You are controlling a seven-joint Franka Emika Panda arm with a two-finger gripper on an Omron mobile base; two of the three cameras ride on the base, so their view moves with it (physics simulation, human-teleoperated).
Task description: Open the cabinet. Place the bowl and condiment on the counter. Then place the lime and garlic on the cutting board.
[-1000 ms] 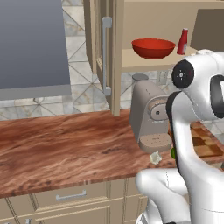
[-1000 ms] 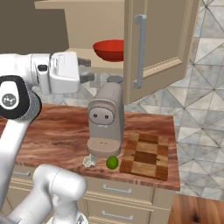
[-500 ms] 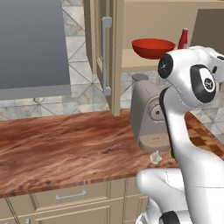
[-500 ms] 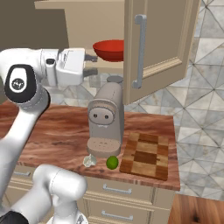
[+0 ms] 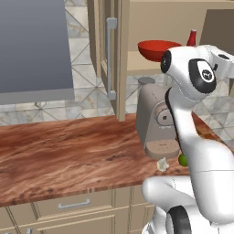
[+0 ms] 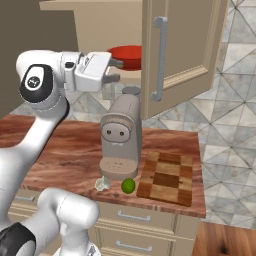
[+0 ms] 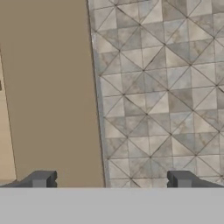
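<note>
Cabinet (image 6: pixel 180 50) doors stand open, so the bowl (image 6: pixel 127 55) on its shelf is the likely next pick, with the condiment (image 5: pixel 192 37) just right of it. Jaws are spread wide and empty beside the bowl's left rim. Approach level, pinch the rim, lift clear of the coffee machine (image 6: pixel 120 137). Lime (image 6: pixel 128 185) and garlic (image 6: pixel 102 183) wait at the near table (image 5: pixel 64 151) edge, left of the board (image 6: pixel 167 177).
</note>
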